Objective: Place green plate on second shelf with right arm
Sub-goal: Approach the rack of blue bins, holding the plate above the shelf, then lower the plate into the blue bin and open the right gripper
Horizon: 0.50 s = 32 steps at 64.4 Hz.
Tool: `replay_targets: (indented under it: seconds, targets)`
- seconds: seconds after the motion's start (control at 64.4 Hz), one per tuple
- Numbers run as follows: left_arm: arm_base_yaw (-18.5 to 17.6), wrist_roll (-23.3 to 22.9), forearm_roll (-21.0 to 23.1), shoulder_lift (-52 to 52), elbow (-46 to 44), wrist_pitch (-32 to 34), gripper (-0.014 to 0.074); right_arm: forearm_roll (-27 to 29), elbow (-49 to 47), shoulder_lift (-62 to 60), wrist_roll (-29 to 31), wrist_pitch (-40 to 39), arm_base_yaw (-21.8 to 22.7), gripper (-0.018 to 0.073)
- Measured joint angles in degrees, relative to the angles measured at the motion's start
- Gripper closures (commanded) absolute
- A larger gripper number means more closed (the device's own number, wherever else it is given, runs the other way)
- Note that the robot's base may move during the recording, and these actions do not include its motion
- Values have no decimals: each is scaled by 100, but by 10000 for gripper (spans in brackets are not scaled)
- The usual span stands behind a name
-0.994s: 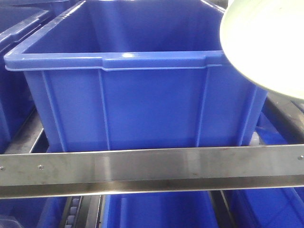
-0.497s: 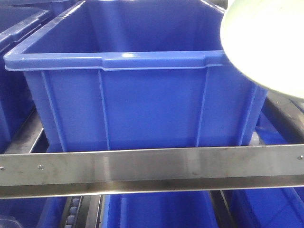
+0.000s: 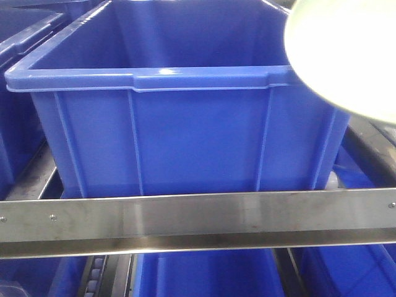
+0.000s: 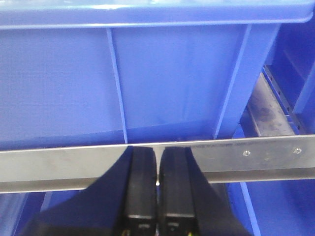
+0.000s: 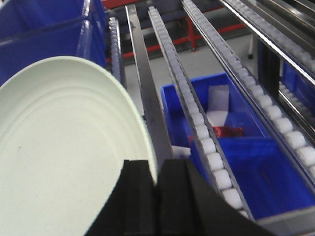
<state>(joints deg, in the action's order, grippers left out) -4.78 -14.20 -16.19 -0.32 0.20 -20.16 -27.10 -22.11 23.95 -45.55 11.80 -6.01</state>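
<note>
Now the green plate [image 3: 346,52] sits slightly further left and higher than a moment ago, pinched at its rim by the right gripper [image 5: 156,196], hanging over the big blue crate's [image 3: 173,142] right corner, not yet shelved. Roller rails [image 5: 206,142] run alongside; left gripper [image 4: 157,184] closed, empty.

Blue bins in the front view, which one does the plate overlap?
The big central blue bin. The green plate covers its upper right corner, while the neighbouring bins on the left and below the metal rail stay clear of it.
</note>
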Motion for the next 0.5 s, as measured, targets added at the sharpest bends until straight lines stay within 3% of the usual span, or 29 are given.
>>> replay_targets:
  seconds: [0.202, 0.373, 0.497]
  targets:
    - [0, 0, 0, 0, 0, 0, 472, -14, -316, 590, 0, -519, 0, 503]
    - [0, 0, 0, 0, 0, 0, 472, -27, -1114, 1745, 0, -841, -14, 503]
    - [0, 0, 0, 0, 0, 0, 472, -40, -1909, 2816, 0, -1089, -274, 503]
